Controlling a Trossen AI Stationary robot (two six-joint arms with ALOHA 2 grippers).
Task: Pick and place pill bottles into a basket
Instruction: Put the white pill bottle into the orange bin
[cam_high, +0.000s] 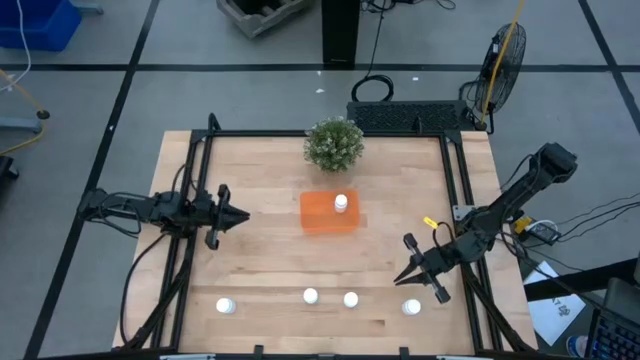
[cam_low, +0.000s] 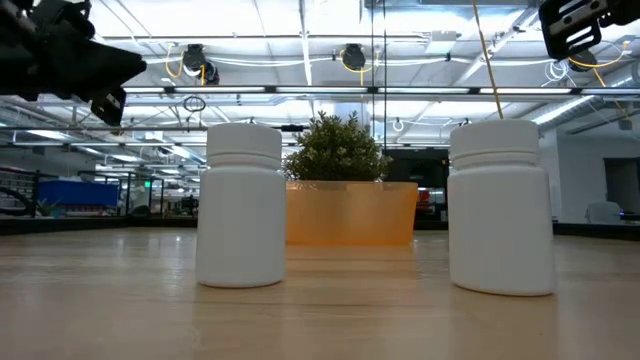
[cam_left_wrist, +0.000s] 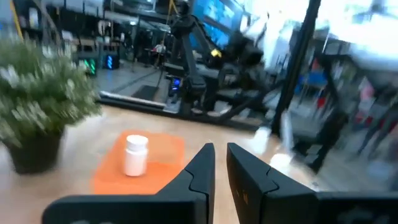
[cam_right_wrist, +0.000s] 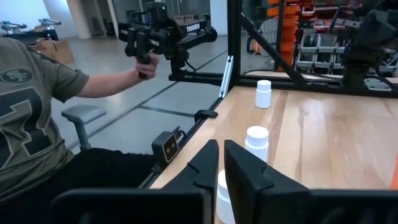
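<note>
One smooth white cylindrical pill bottle (cam_high: 341, 203) is seen upright in the translucent orange basket (cam_high: 318, 213); four bottles (cam_high: 310, 296) are lined along the pale wooden worktop (cam_high: 260, 260). Both grippers' fingers, left (cam_high: 243, 214) and right (cam_high: 400, 278), are pressed together, seemingly empty.

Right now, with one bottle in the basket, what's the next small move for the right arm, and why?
Probably open the right gripper and lower it over the nearest small white cylindrical pill bottle. Its fingers are shut on nothing, just above that bottle in the front row. Only one bottle stands in the shallow bright-orange plastic basket; four remain on the wooden table.
</note>
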